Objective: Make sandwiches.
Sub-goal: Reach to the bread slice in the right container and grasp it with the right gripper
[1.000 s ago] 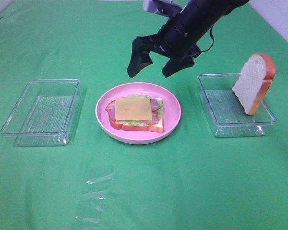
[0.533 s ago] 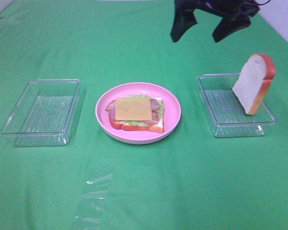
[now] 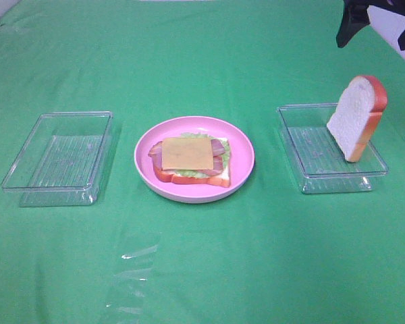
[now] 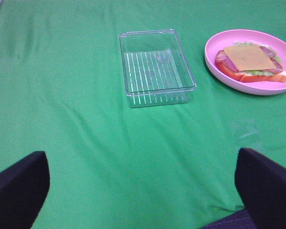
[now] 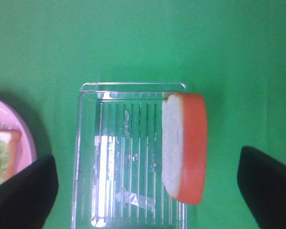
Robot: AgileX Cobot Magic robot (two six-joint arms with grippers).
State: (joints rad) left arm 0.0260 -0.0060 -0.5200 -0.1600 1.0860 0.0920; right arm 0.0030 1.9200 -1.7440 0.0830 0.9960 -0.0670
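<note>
The open-faced sandwich (image 3: 191, 160) lies on the pink plate (image 3: 243, 152) mid-table (image 3: 202, 270), a clear tray either side with green cloth between. The right tray (image 3: 310, 177) holds a bread slice (image 3: 356, 116) propped on edge. Right end effector (image 3: 378, 27) hangs high above it — jaws wide, empty; left end effector (image 4: 143, 191) (seen only from its wrist) likewise wide.

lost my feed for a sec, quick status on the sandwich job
Both grippers open, nothing held; right gripper high above the right tray. Sandwich on the pink plate, cheese on top, no top slice. Bread slice leaning in that tray. Nothing in the way.
</note>
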